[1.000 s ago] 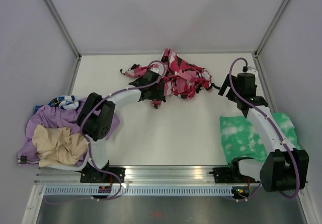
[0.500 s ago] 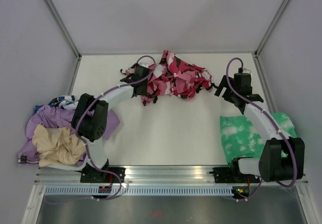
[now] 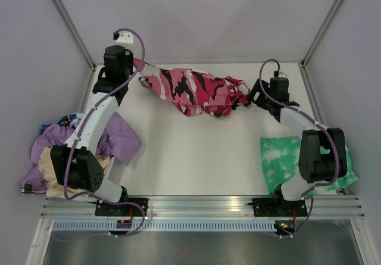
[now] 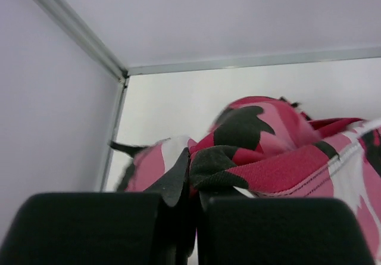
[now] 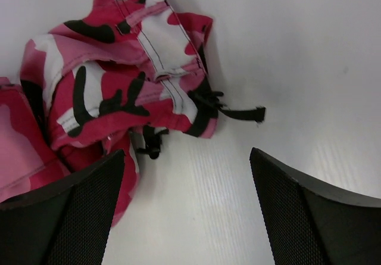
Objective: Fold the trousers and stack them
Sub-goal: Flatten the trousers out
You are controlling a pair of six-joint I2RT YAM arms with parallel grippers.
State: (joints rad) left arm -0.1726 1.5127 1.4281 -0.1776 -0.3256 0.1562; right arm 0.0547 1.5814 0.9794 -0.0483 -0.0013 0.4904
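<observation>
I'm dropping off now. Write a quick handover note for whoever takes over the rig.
Left tool: shut on one end of the trousers, at the far left corner of the table.
Right tool: open, holding nothing, just short of the bunched other end.
Done: one end gripped, cloth strung across the far side.
Left: grip the other end, spread, fold, stack.
</observation>
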